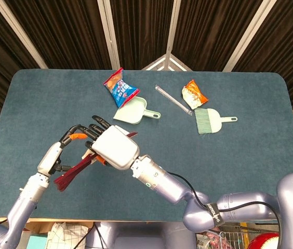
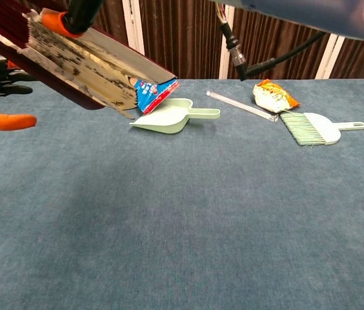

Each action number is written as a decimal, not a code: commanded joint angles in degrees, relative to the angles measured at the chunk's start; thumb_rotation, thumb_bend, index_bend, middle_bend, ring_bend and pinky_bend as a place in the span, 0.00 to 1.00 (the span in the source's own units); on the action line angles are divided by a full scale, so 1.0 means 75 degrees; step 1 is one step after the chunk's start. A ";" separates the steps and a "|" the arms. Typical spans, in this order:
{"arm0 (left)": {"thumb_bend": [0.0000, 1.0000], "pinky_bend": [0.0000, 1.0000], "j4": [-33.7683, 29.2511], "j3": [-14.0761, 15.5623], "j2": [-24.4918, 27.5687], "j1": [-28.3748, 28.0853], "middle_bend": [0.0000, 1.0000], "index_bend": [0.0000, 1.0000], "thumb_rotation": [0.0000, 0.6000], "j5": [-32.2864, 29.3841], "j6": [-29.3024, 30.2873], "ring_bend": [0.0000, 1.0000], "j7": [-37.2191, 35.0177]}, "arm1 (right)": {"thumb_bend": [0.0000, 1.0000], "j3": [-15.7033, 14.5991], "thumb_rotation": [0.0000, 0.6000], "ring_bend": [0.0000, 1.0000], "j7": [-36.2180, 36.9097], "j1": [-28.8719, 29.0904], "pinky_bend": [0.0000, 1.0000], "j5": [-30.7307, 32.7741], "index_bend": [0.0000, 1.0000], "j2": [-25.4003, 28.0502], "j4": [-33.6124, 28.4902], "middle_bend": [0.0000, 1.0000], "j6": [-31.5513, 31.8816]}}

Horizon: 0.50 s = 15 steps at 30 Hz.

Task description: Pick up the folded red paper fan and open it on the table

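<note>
Red fan (image 1: 72, 172) in right robot hand (image 1: 112, 147), snack-bag lettering unreadable

The folded red fan (image 2: 85, 61) is hanging tilted above the blue table (image 2: 188, 213), with orange fingertips (image 2: 58, 21) pressing its top. A mint dustpan (image 2: 169, 117), snack packets and a hand brush (image 2: 314, 127) are lying behind.

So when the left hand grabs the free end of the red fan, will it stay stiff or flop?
Probably stiff along its length: the fan sticks out straight from the right hand, with no sag. Likely light, since that one hand holds it off the table. The paper pleats may tear if the left hand pulls hard.
</note>
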 commanded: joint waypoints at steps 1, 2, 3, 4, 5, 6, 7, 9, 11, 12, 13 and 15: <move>0.33 0.00 0.0040 -0.0019 -0.0149 -0.0034 0.02 0.34 1.00 -0.0060 0.0058 0.00 0.0080 | 0.56 -0.0041 1.00 0.25 0.0017 -0.0014 0.14 -0.0044 1.00 0.0042 -0.0049 0.18 0.0008; 0.35 0.00 0.0051 -0.0014 -0.0184 -0.0049 0.03 0.36 1.00 -0.0082 0.0045 0.00 0.0101 | 0.56 -0.0055 1.00 0.25 0.0016 -0.0016 0.14 -0.0058 1.00 0.0058 -0.0063 0.18 0.0007; 0.37 0.00 0.0065 -0.0005 -0.0215 -0.0072 0.04 0.39 1.00 -0.0113 0.0014 0.00 0.0135 | 0.56 -0.0063 1.00 0.25 0.0030 -0.0019 0.14 -0.0066 1.00 0.0073 -0.0089 0.18 0.0010; 0.38 0.00 0.0078 -0.0010 -0.0237 -0.0090 0.05 0.40 1.00 -0.0142 -0.0003 0.00 0.0166 | 0.56 -0.0065 1.00 0.25 0.0047 -0.0023 0.14 -0.0070 1.00 0.0082 -0.0112 0.18 0.0016; 0.38 0.00 0.0093 -0.0026 -0.0262 -0.0109 0.06 0.41 1.00 -0.0177 -0.0013 0.00 0.0198 | 0.57 -0.0065 1.00 0.25 0.0070 -0.0029 0.14 -0.0075 1.00 0.0091 -0.0138 0.18 0.0026; 0.39 0.00 0.0107 -0.0053 -0.0288 -0.0128 0.07 0.42 1.00 -0.0214 -0.0013 0.00 0.0218 | 0.56 -0.0062 1.00 0.25 0.0096 -0.0036 0.14 -0.0076 1.00 0.0100 -0.0168 0.18 0.0035; 0.39 0.00 0.0114 -0.0074 -0.0307 -0.0139 0.07 0.41 1.00 -0.0241 -0.0009 0.00 0.0223 | 0.56 -0.0060 1.00 0.25 0.0111 -0.0040 0.14 -0.0074 1.00 0.0106 -0.0190 0.18 0.0041; 0.39 0.00 0.0128 -0.0126 -0.0351 -0.0179 0.07 0.40 1.00 -0.0308 -0.0021 0.00 0.0229 | 0.57 -0.0062 1.00 0.25 0.0129 -0.0049 0.14 -0.0071 1.00 0.0136 -0.0243 0.18 0.0051; 0.39 0.00 0.0120 -0.0158 -0.0369 -0.0235 0.06 0.40 1.00 -0.0373 -0.0092 0.00 0.0222 | 0.57 -0.0071 1.00 0.25 0.0111 -0.0049 0.14 -0.0080 1.00 0.0172 -0.0285 0.18 0.0058; 0.39 0.00 0.0103 -0.0160 -0.0372 -0.0263 0.06 0.40 1.00 -0.0395 -0.0139 0.00 0.0212 | 0.57 -0.0076 1.00 0.25 0.0108 -0.0051 0.14 -0.0077 1.00 0.0187 -0.0307 0.18 0.0061; 0.39 0.00 0.0082 -0.0158 -0.0370 -0.0291 0.06 0.40 1.00 -0.0407 -0.0186 0.00 0.0201 | 0.57 -0.0079 1.00 0.25 0.0110 -0.0055 0.14 -0.0071 1.00 0.0200 -0.0325 0.18 0.0065; 0.38 0.00 0.0057 -0.0165 -0.0393 -0.0337 0.06 0.40 1.00 -0.0408 -0.0217 0.00 0.0197 | 0.57 -0.0094 1.00 0.25 0.0112 -0.0063 0.14 -0.0047 1.00 0.0225 -0.0347 0.18 0.0071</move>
